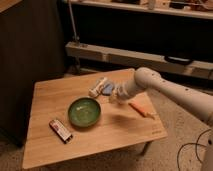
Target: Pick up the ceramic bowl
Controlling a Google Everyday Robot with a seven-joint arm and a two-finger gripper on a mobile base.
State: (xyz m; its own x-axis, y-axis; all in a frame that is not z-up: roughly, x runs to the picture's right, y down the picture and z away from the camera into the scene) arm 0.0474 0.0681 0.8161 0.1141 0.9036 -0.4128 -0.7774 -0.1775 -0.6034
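The ceramic bowl [84,111] is green and glossy with a darker rim. It sits upright and empty on the wooden table [45,100], left of centre. My gripper [112,96] is at the end of the white arm that reaches in from the right. It hangs low over the table just beyond the bowl's far right rim, apart from the bowl. The small white cup is mostly hidden behind my wrist.
A white packet [97,87] and a blue item [107,89] lie behind the bowl. An orange stick-shaped item [139,109] lies to the right, and a snack bar [60,130] lies front left. A dark cabinet [25,55] stands left, with shelving behind.
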